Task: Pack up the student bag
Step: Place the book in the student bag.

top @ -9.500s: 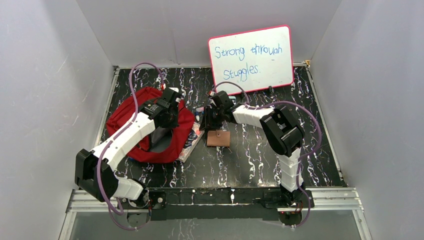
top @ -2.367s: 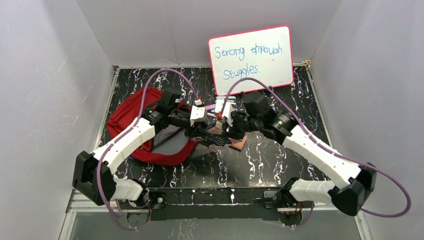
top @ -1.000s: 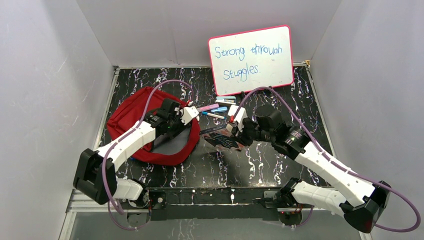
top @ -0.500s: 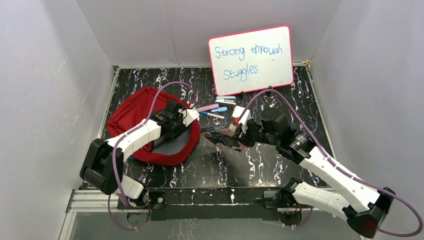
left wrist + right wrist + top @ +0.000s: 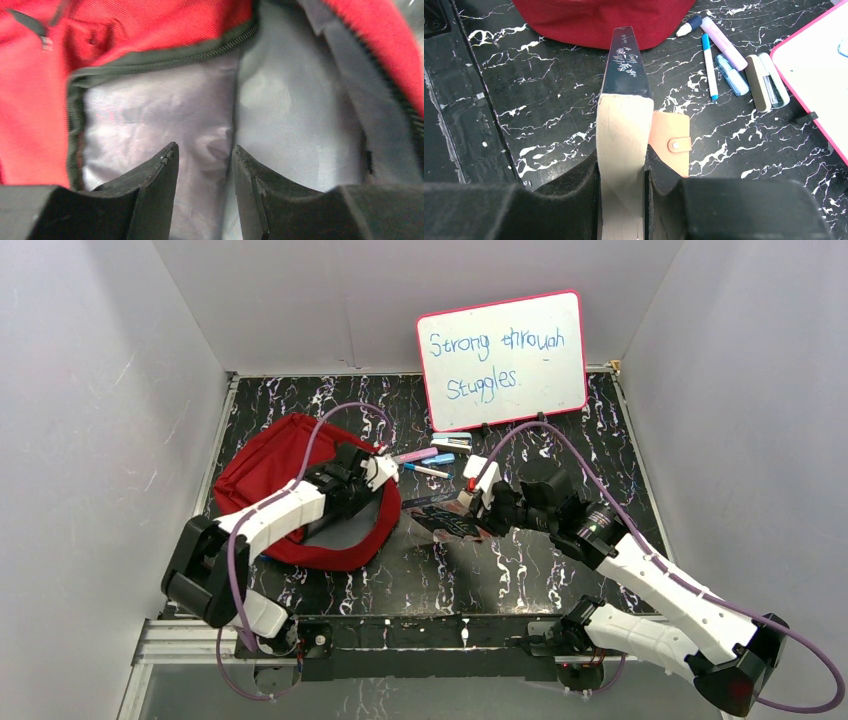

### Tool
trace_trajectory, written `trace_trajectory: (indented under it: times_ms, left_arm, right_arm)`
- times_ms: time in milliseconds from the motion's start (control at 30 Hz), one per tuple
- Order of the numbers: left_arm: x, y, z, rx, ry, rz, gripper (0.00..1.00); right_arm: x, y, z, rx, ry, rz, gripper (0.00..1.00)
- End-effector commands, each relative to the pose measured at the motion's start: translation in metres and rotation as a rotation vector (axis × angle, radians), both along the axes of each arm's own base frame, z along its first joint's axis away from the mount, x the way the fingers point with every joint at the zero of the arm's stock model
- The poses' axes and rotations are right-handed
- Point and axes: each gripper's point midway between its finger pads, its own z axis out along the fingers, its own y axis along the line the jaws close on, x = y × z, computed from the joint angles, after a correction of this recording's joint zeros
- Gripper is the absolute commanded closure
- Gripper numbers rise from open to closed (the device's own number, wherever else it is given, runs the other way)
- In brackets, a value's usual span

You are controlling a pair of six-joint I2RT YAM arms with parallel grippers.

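The student bag lies at the left of the table, red with its mouth gaping toward the middle. My left gripper is at that mouth. In the left wrist view its fingers stand open over the grey lining, with nothing between them. My right gripper is shut on a book with a dark cover and cream page edges. It holds the book on edge, low over the table, its far end pointing at the bag. A small tan wallet lies beneath the book.
A pink marker, a blue pen, a blue tube and a stapler lie behind the book. A pink-framed whiteboard leans on the back wall. White walls close in the black marbled table.
The left arm's elbow has shifted only slightly while its gripper stays at the bag's mouth. The right gripper and the book have barely shifted.
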Motion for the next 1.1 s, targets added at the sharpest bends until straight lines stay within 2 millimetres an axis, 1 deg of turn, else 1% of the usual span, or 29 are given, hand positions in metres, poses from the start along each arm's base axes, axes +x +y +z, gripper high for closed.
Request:
trace_trajectory:
  times_ms: [0, 100, 167, 233, 300, 367, 400, 433, 567, 667, 700, 767, 800, 833, 867, 900, 933, 967, 1000, 1067]
  left_arm:
    - [0.028, -0.028, 0.089, -0.246, -0.237, 0.063, 0.57]
    - [0.042, -0.031, 0.146, -0.414, -0.395, 0.209, 0.50]
    - [0.050, -0.025, 0.185, -0.514, -0.487, 0.348, 0.48]
    - [0.053, -0.019, 0.209, -0.589, -0.510, 0.467, 0.48]
    - [0.055, -0.018, 0.223, -0.684, -0.470, 0.584, 0.48]
    - [0.055, -0.021, 0.229, -0.788, -0.387, 0.687, 0.48]
    - [0.054, -0.022, 0.229, -0.829, -0.338, 0.740, 0.48]
    - [0.053, -0.026, 0.233, -0.895, -0.299, 0.774, 0.48]
    - [0.048, -0.042, 0.254, -1.113, -0.213, 0.830, 0.48]
    - [0.045, -0.049, 0.270, -1.195, -0.192, 0.821, 0.48]
    - [0.045, -0.050, 0.274, -1.205, -0.189, 0.814, 0.49]
    - [0.045, -0.052, 0.278, -1.214, -0.186, 0.804, 0.66]
    - [0.045, -0.052, 0.277, -1.212, -0.183, 0.806, 0.79]
    - [0.045, -0.053, 0.276, -1.211, -0.180, 0.807, 0.99]
    - [0.045, -0.053, 0.276, -1.212, -0.177, 0.806, 1.00]
    - [0.045, -0.054, 0.275, -1.212, -0.174, 0.801, 0.96]
    - [0.045, -0.054, 0.274, -1.210, -0.170, 0.800, 0.81]
    - [0.044, -0.054, 0.274, -1.213, -0.170, 0.804, 0.52]
    - [0.044, -0.054, 0.273, -1.217, -0.172, 0.805, 0.36]
    - [0.044, -0.052, 0.275, -1.220, -0.186, 0.801, 0.34]
  right_arm:
    - [0.012, 0.013, 0.050, 0.142, -0.131, -0.001, 1.00]
    - [0.012, 0.014, 0.052, 0.150, -0.136, -0.004, 1.00]
    - [0.013, 0.014, 0.053, 0.153, -0.136, -0.012, 1.00]
    - [0.015, 0.013, 0.054, 0.158, -0.139, -0.022, 1.00]
    - [0.015, 0.014, 0.054, 0.164, -0.140, -0.021, 1.00]
    - [0.016, 0.015, 0.053, 0.163, -0.136, -0.021, 1.00]
    - [0.016, 0.016, 0.053, 0.162, -0.134, -0.020, 1.00]
    - [0.016, 0.016, 0.053, 0.162, -0.134, -0.020, 1.00]
    - [0.016, 0.016, 0.054, 0.164, -0.131, -0.021, 1.00]
    - [0.015, 0.016, 0.055, 0.168, -0.130, -0.019, 1.00]
    - [0.015, 0.016, 0.054, 0.167, -0.128, -0.017, 1.00]
    - [0.015, 0.017, 0.054, 0.169, -0.125, -0.016, 1.00]
    - [0.014, 0.017, 0.054, 0.171, -0.124, -0.014, 1.00]
    - [0.014, 0.018, 0.053, 0.170, -0.120, -0.012, 1.00]
    - [0.014, 0.018, 0.053, 0.172, -0.120, -0.012, 1.00]
    - [0.014, 0.018, 0.053, 0.172, -0.119, -0.010, 1.00]
    - [0.013, 0.018, 0.053, 0.172, -0.118, -0.009, 1.00]
    - [0.013, 0.018, 0.054, 0.173, -0.119, -0.010, 1.00]
    - [0.014, 0.017, 0.054, 0.172, -0.120, -0.012, 1.00]
    - [0.013, 0.016, 0.053, 0.170, -0.119, -0.015, 1.00]
